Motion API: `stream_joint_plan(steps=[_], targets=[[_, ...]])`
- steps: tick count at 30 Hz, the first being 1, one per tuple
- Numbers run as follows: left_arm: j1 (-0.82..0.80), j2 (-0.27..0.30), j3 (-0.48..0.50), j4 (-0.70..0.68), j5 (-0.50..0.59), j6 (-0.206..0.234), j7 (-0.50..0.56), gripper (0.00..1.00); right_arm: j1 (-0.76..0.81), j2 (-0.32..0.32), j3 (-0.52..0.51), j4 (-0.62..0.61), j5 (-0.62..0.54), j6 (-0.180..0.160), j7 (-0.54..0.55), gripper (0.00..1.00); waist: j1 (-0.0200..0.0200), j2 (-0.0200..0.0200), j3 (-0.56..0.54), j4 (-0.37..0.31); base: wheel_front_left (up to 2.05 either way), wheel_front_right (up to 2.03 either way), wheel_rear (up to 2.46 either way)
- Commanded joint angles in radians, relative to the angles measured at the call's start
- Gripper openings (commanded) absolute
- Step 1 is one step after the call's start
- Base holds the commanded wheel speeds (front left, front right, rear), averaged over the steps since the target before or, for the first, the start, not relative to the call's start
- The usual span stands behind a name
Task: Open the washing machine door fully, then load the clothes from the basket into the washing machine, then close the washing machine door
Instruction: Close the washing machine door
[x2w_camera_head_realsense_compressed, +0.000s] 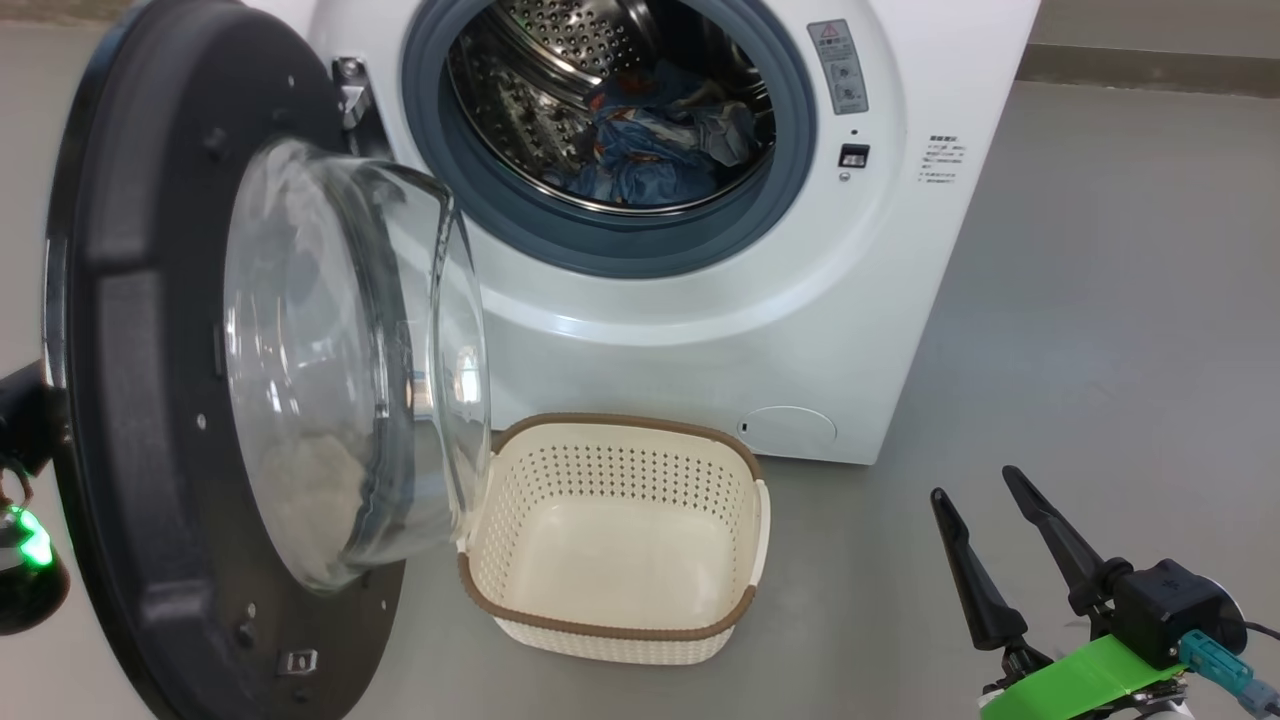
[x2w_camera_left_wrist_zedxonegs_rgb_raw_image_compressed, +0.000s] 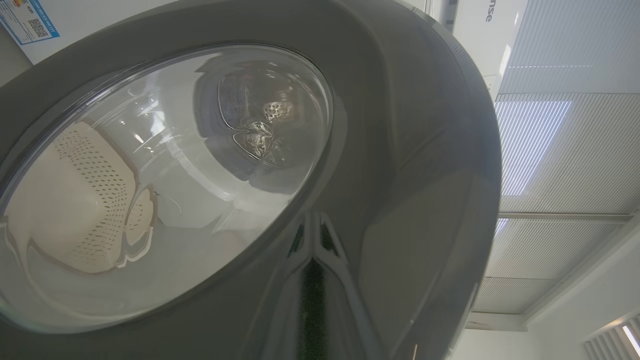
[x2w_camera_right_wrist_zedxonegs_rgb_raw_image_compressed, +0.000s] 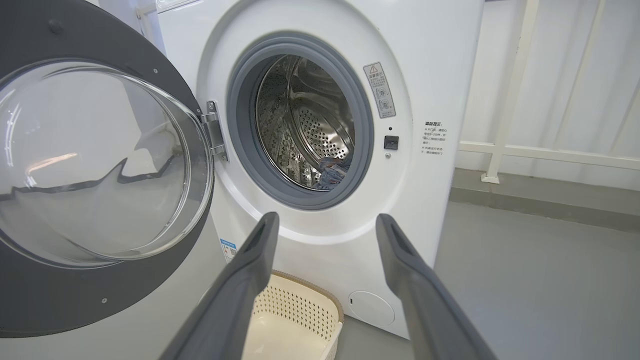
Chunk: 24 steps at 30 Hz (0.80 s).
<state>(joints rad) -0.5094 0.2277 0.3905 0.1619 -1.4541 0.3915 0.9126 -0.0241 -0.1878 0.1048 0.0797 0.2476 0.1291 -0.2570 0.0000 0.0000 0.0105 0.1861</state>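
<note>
Black glossy rim of the washing machine door (x2w_camera_head_realsense_compressed: 130, 400) stands at the left, swung wide open. Its clear glass bowl (x2w_camera_head_realsense_compressed: 340, 360) bulges out over the left corner of the basket (x2w_camera_head_realsense_compressed: 620, 470) in the head view. The left gripper (x2w_camera_left_wrist_zedxonegs_rgb_raw_image_compressed: 312, 280) rests against the door's outer face, fingers pressed together, nothing seen between them. The basket sits empty on the grey floor (x2w_camera_head_realsense_compressed: 1100, 350), just before the washing machine (x2w_camera_head_realsense_compressed: 900, 300). The clothes (x2w_camera_head_realsense_compressed: 650, 150) lie inside the steel drum (x2w_camera_head_realsense_compressed: 560, 60). Far right, the right gripper (x2w_camera_head_realsense_compressed: 972, 484) hovers, spread wide and empty.
</note>
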Motion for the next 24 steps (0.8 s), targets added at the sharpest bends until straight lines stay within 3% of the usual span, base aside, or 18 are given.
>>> stream_joint_plan(steps=[1,16,24], targets=[[-0.019,0.027,0.008,-0.038,0.004,-0.002,0.017,0.00,-0.019,-0.005,0.021,-0.028,-0.003,0.002,-0.005,1.00,0.0000,0.0000,-0.001,-0.009,0.00,0.00,0.00],[-0.036,0.001,0.001,-0.052,0.001,-0.004,0.008,0.00,-0.025,-0.002,0.023,-0.030,-0.004,0.002,-0.005,1.00,0.0000,0.0000,0.001,-0.083,0.00,0.00,0.00],[-0.086,-0.042,0.012,-0.028,-0.006,-0.025,-0.043,0.00,-0.038,0.001,0.019,-0.036,-0.004,0.002,-0.005,1.00,0.0000,0.0000,0.013,-0.119,0.00,0.00,0.00]])
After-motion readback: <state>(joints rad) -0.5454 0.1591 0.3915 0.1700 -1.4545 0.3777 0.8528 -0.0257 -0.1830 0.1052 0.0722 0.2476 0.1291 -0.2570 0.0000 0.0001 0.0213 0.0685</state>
